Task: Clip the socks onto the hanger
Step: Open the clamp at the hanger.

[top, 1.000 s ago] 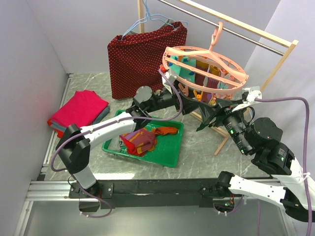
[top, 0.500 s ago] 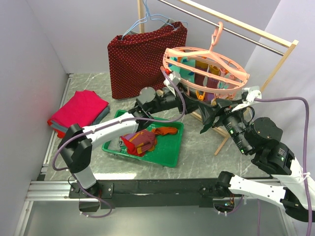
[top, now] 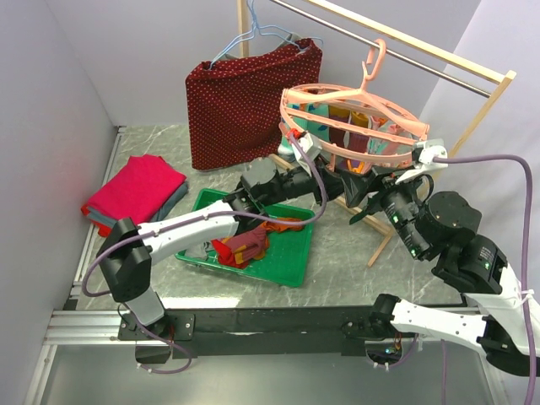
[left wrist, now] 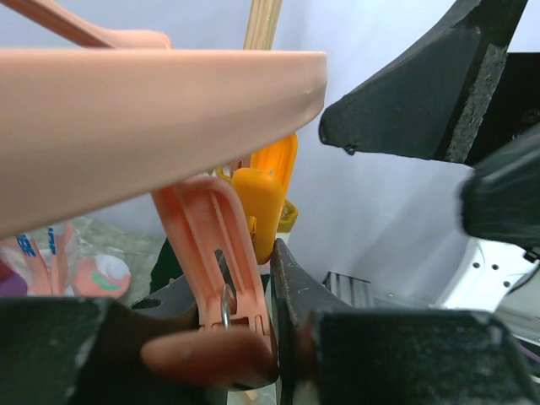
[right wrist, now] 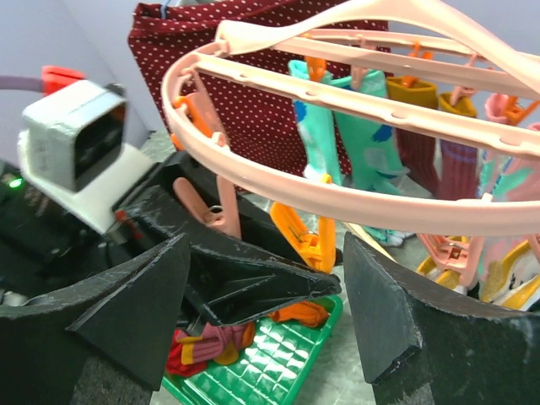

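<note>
The salmon-pink hanger [top: 372,59] hangs by its hook from the rack rail; its oval ring [right wrist: 354,207] carries teal and dark-red socks [right wrist: 363,143]. My left gripper [top: 316,167] reaches under the ring's near-left rim, shut on an orange clip peg that sits upright between its jaws, beside a pink peg. More socks [top: 245,245], striped, red and orange, lie in the green tray [top: 287,270]. My right gripper [top: 359,198] hovers open just right of the left one, below the ring, with nothing held between its fingers [right wrist: 126,312].
A dark-red dotted cloth [top: 249,101] hangs on a light-blue wire hanger at the back. A folded pink-red stack [top: 135,190] lies at the left. The wooden rack frame [top: 472,110] stands at the right, its leg near the right arm.
My left gripper pushed right under the hanger and closed on the orange peg. The hanger ring shifted slightly. The right gripper stayed open and barely moved.
</note>
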